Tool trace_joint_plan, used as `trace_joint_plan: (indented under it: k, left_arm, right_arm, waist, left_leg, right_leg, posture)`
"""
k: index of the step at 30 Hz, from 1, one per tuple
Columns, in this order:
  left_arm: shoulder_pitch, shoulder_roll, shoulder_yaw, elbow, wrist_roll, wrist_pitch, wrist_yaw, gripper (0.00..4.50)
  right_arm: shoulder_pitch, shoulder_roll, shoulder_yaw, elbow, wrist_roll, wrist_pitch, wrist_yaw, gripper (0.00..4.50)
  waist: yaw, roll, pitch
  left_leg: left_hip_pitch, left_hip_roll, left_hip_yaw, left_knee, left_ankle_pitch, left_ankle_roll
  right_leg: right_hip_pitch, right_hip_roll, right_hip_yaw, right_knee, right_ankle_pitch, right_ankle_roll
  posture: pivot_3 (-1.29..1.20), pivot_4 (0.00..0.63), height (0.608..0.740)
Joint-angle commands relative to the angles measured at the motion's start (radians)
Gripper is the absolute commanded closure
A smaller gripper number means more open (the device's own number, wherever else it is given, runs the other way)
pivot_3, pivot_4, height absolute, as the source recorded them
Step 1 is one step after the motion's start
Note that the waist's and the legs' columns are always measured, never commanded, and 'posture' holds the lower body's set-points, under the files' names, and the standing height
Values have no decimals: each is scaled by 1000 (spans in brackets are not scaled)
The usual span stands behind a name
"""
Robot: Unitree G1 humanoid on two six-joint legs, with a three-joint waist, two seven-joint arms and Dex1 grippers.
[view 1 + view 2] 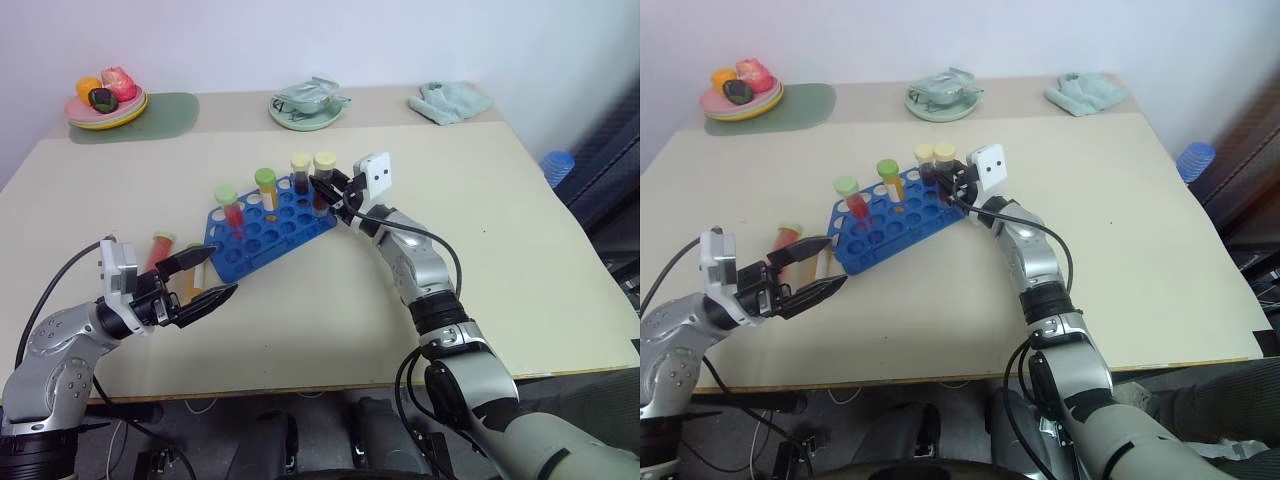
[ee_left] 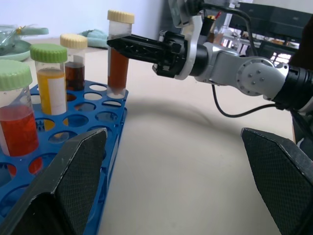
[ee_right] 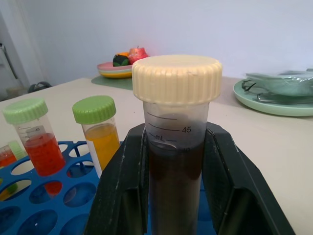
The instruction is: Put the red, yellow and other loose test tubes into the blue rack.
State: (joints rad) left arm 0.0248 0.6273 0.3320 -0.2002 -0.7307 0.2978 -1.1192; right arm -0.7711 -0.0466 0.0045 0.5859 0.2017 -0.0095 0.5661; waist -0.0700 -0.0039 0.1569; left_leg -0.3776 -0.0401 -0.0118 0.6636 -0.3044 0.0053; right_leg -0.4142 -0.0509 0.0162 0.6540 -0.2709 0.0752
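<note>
The blue rack (image 1: pixel 262 238) lies slantwise mid-table. Standing in it are a red tube with a green cap (image 1: pixel 230 205), a yellow tube with a green cap (image 1: pixel 266 188) and a dark brown tube with a pale cap (image 1: pixel 300 172). My right gripper (image 1: pixel 326 190) is shut on a second dark brown tube (image 3: pixel 175 161), held upright with its foot at a hole in the rack's right end. A loose red tube (image 1: pixel 160 247) lies on the table left of the rack, and a yellow-orange one (image 1: pixel 195 274) lies beside it. Just above those, my left gripper (image 1: pixel 218 274) is open.
Along the back edge sit a plate of toy fruit (image 1: pixel 106 98) on a green mat (image 1: pixel 165 115), a pale green dish (image 1: pixel 308 105) and a crumpled cloth (image 1: pixel 450 100). A blue object (image 1: pixel 557 166) stands off the table's right side.
</note>
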Motion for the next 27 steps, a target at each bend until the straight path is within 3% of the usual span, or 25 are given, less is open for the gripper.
trace_joint_plan:
  k: [1,10,15,19,27]
  left_arm:
    - [-8,10,12,-21,-13,-5,-5,0]
    - [-23,11,7,-9,-12,-5,-9,0]
    - [-35,10,2,-1,-9,-4,-15,0]
    - [-41,9,1,5,-6,-5,-18,0]
    - [-43,4,-1,5,-6,-9,-16,0]
  right_arm:
    - [59,4,13,92,-24,16,-2,3388]
    - [157,23,35,114,-44,-37,-12,3388]
    - [156,12,34,188,-63,-61,-31,3388]
    - [138,-13,61,235,-106,-92,-34,3388]
    - [69,-24,65,342,-124,-133,-42,3388]
  waist:
    - [0,0,0]
    - [1,-1,-7]
    - [0,-3,-11]
    - [1,-6,-17]
    - [5,-8,-20]
  left_leg:
    - [5,0,0,-2,0,0]
    - [8,1,0,-4,-1,1]
    - [12,1,0,-6,-1,1]
    - [27,1,0,-16,-1,0]
    - [25,1,0,-16,-1,0]
  right_leg:
    - [6,0,0,-3,0,0]
    - [9,0,0,-5,0,0]
    - [12,0,0,-6,0,-1]
    - [23,0,0,-10,-4,-7]
    - [22,-1,-1,-11,-5,-8]
  posture:
    - [0,150,740]
    - [0,150,740]
    - [0,150,740]
    - [0,150,740]
    - [0,150,740]
